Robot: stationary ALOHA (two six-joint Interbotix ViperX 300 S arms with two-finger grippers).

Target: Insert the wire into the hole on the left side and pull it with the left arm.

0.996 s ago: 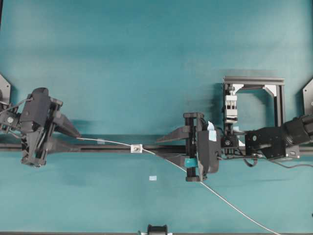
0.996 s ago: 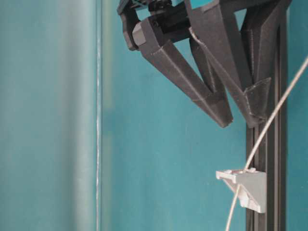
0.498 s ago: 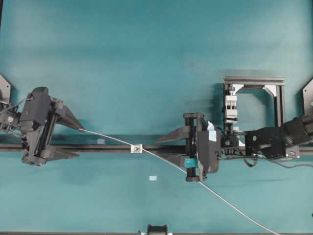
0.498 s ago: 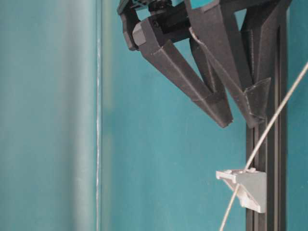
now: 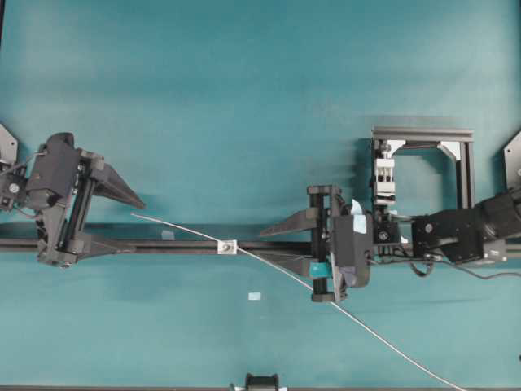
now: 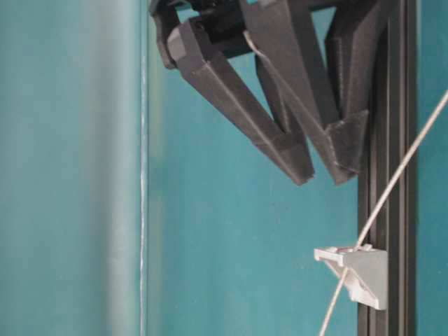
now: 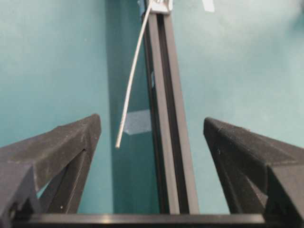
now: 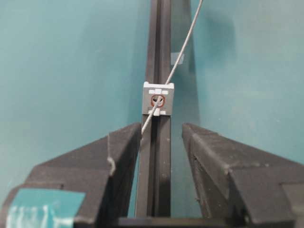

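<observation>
The thin, stiff grey-white wire (image 5: 277, 266) already runs through the dark hole (image 8: 157, 100) of the small white-silver square bracket (image 5: 227, 246), which sits on the long black slotted rail (image 5: 179, 246) crossing the middle of the overhead frame. From the bracket the wire slants down to the lower right edge, passing under the right gripper (image 5: 281, 244); its short free end rises toward the left and stops in mid-air left of centre.

The left gripper (image 5: 132, 222), at the far left of the overhead frame, has its two pointed black fingers (image 7: 66, 142) spread wide with nothing between them. In the left wrist view the wire tip hangs in the gap, nearer the left-hand finger and touching neither. The right gripper's fingers (image 8: 118, 147) stand partly open astride the rail; the wire passes under the tip of one and out along its outer side, but whether it is touched I cannot tell, and it does not look pinched.

Judged from this, threading is done and the pulling step is complete, with no hold on the wire at present. The next move calls for backing both open grippers away, leaving the wire where it is.

No containers are in view on the teal desk (image 5: 244, 98).
</observation>
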